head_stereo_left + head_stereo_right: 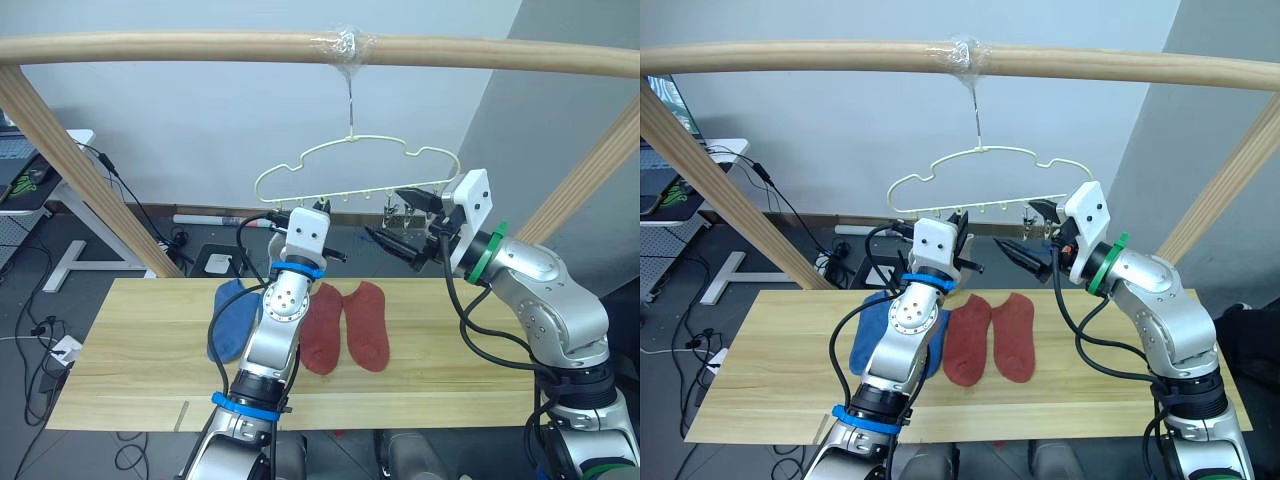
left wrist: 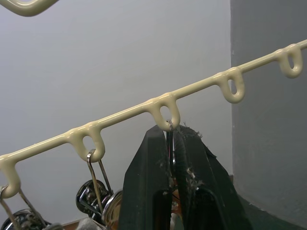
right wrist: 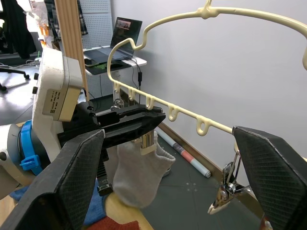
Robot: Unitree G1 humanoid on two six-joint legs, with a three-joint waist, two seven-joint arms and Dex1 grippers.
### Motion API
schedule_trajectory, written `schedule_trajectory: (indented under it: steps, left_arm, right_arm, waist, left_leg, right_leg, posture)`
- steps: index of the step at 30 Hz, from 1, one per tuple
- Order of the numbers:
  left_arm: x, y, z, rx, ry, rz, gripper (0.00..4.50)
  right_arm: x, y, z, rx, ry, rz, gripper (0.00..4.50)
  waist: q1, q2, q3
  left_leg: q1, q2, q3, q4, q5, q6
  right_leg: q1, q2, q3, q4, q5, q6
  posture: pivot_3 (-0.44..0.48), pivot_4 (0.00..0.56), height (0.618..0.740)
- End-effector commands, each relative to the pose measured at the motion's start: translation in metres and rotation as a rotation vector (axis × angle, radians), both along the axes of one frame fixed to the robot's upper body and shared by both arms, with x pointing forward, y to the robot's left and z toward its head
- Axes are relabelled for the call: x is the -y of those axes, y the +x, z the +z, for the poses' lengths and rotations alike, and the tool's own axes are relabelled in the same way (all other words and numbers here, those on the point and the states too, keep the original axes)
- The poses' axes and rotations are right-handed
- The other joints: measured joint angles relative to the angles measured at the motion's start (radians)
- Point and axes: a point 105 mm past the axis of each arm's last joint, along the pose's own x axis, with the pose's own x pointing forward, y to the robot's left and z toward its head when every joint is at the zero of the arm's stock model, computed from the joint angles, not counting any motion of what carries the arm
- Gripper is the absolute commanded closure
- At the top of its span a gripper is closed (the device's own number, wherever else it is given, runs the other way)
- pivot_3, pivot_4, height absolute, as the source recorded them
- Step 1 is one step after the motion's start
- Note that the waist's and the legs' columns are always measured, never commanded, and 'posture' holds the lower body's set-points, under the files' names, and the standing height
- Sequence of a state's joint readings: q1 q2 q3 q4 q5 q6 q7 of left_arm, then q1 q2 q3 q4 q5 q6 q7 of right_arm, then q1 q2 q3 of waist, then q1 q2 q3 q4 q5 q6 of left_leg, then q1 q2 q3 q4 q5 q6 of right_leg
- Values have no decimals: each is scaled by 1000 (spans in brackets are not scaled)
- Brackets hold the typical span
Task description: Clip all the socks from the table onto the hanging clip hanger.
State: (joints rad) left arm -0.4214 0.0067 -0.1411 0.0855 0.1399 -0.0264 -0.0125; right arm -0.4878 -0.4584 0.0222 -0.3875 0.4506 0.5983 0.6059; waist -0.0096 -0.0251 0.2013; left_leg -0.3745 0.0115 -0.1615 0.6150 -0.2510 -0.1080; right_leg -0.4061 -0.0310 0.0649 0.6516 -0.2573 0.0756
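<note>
While the left gripper (image 3: 144,125) pinches a clip, a grey sock (image 3: 139,175) hangs.

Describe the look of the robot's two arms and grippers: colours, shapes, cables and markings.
Both arms have silver-grey rounded shells with looping black cables. The left arm has blue bands; the right arm has a green ring. Each white boxy wrist block carries a gripper of two black tapered fingers: left gripper, right gripper.

Two rust-red socks (image 1: 347,327) and two blue socks (image 1: 235,318) are counted on the table (image 1: 130,360); one grey sock (image 3: 140,175), perhaps two, is seen at the hanger (image 1: 355,170).
</note>
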Motion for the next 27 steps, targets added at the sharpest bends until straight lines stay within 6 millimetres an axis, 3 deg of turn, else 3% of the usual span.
schedule_trajectory:
  steps: [1,5,8,12,16,22,24,27]
  left_arm:
    - [4,-1,10,-5,-14,-65,4484]
    - [-5,1,10,-155,-111,-172,4484]
    - [-10,-2,13,-285,-187,-294,4484]
    - [-17,-5,16,-379,-247,-347,4484]
    - [-32,-12,18,-545,-466,-451,4484]
    - [-37,-19,13,-579,-412,-440,4484]
    - [-35,-19,14,-577,-418,-436,4484]
    - [-31,-23,16,-572,-425,-444,4484]
  right_arm:
    - [1,-1,-9,3,-60,-32,0]
    - [12,9,-69,-159,-182,-187,0]
    - [4,11,-105,-223,-211,-212,0]
    - [-4,13,-127,-251,-236,-217,0]
    - [-28,20,-175,-338,-286,-217,0]
    - [-48,28,-211,-424,-332,-226,0]
    - [-49,29,-224,-464,-362,-246,0]
    - [-37,39,-242,-476,-447,-331,0]
  waist:
    - [0,0,0]
    - [-1,0,-1]
    - [-11,0,0]
    - [-24,0,0]
    - [-28,0,0]
    - [-28,1,0]
    - [-24,1,0]
    - [-23,1,0]
  left_leg:
    - [0,0,0,0,0,0]
    - [0,0,0,0,0,0]
    - [1,0,0,0,0,0]
    - [4,0,0,3,0,0]
    - [6,1,0,7,0,0]
    - [6,1,1,9,0,0]
    - [6,0,1,9,0,0]
    - [7,1,1,9,0,0]
  right_leg:
    - [0,0,0,0,0,0]
    - [0,0,0,1,0,0]
    - [0,0,0,5,0,0]
    - [0,0,1,9,-1,1]
    - [2,2,1,11,-3,4]
    - [3,2,3,13,0,0]
    - [3,2,3,12,0,0]
    - [3,2,3,13,0,0]
  posture:
    - [9,171,740]
    - [23,182,740]
    - [23,182,740]
    - [39,184,740]
    - [47,187,740]
    - [55,183,740]
    - [70,181,740]
    - [84,179,740]
